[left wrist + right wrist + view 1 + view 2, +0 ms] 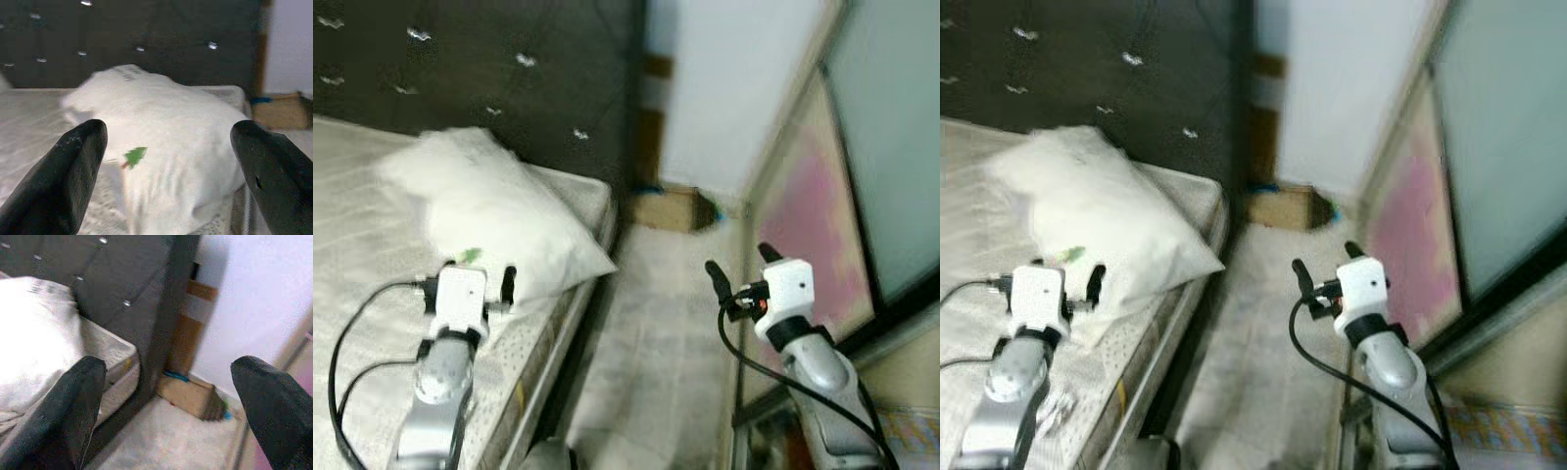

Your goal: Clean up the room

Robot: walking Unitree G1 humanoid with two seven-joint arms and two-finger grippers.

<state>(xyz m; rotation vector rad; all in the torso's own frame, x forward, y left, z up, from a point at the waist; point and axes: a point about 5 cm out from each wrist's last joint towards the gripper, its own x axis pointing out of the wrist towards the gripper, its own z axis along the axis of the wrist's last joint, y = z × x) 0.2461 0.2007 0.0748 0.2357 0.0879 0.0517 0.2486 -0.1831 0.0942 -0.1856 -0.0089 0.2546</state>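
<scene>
Pale tiled floor (651, 343) runs as a narrow strip between the mattress (372, 294) edge on the robot's left and a glass sliding door (891, 147) with a pink-tinted lower panel on its right, ending at a white wall where a brown cardboard box (671, 209) lies near the corner beside the dark tufted headboard (509, 69). A white pillow (499, 211) rests on the mattress at the head of the bed, its corner reaching to the mattress edge, and a small green tree is printed on it. The left gripper (475, 284) hovers over the mattress just short of the pillow, fingers spread wide apart with nothing between them; in the left wrist view the pillow and green tree sit between the two fingertips but beyond them. Its silver arm rises from below, wrist upright, black cable looping to one side. The right gripper (741, 272) is held over the floor strip, well apart from the pillow, fingers likewise wide and empty, pointing toward the box and headboard corner.
</scene>
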